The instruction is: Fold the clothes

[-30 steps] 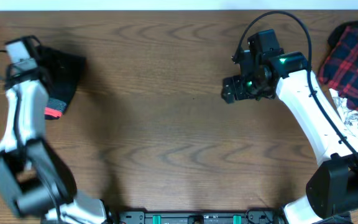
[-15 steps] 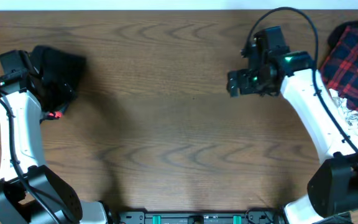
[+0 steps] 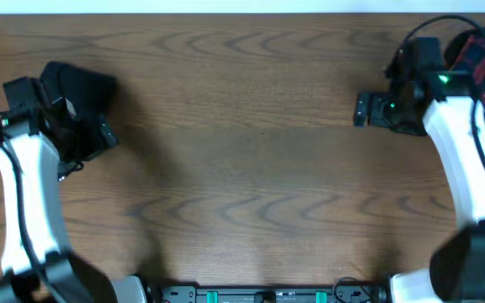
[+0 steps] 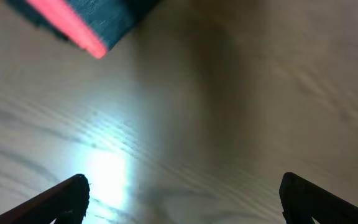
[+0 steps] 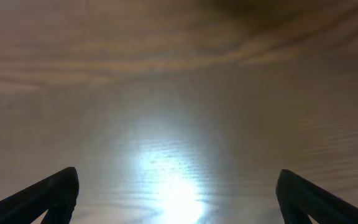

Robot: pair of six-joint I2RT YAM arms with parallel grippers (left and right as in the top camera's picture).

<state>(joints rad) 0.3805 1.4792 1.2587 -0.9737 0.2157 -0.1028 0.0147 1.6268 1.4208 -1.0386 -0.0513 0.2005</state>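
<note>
The clothes, a folded bundle of black trousers [image 3: 82, 84], lie at the far left of the table. Their grey-flecked waistband with its red-orange edge [image 4: 67, 22] shows at the top left of the left wrist view. My left gripper [image 3: 103, 135] hovers just beside the bundle's near right corner, open and empty, with bare wood between its fingertips [image 4: 67, 196]. Far off at the right, my right gripper [image 3: 362, 109] is open over bare table. Nothing lies between its fingers [image 5: 55, 193].
A red-and-black plaid garment [image 3: 482, 50] lies at the far right corner, partly behind the right arm. The wooden table [image 3: 242, 168] stretches between the two arms.
The left gripper has come off the trousers and swung to their near right side, and the arm now covers the red edge in the overhead view. The right arm has moved right, toward the plaid garment.
</note>
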